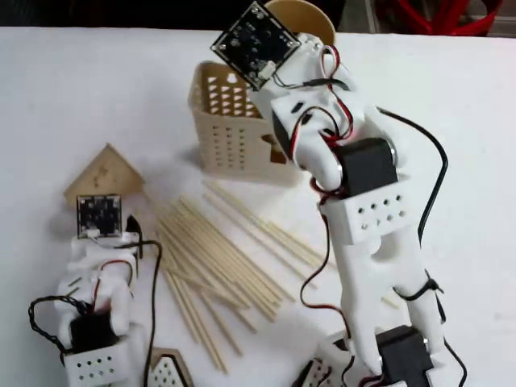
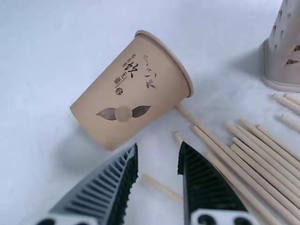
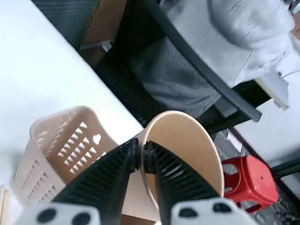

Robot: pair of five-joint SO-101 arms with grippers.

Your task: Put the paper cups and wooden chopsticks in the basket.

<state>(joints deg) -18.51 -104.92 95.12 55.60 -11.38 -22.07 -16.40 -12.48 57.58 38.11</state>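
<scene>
Right gripper (image 3: 140,152) clamps one paper cup (image 3: 187,150) near the basket (image 3: 61,140); left gripper (image 2: 158,151), parted, faces a fallen cup (image 2: 131,110).

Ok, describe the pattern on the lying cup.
Tan paper cup, two brown leaves flanking a dot, dark print; clearest in left wrist view.

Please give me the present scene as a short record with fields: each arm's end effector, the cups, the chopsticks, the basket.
left end effector: open, empty, pointed at the lying paper cup
right end effector: shut on the rim of the held paper cup, beside the basket
lying paper cup: on its side on the table
wooden chopsticks: scattered on the table
basket: upright
</scene>
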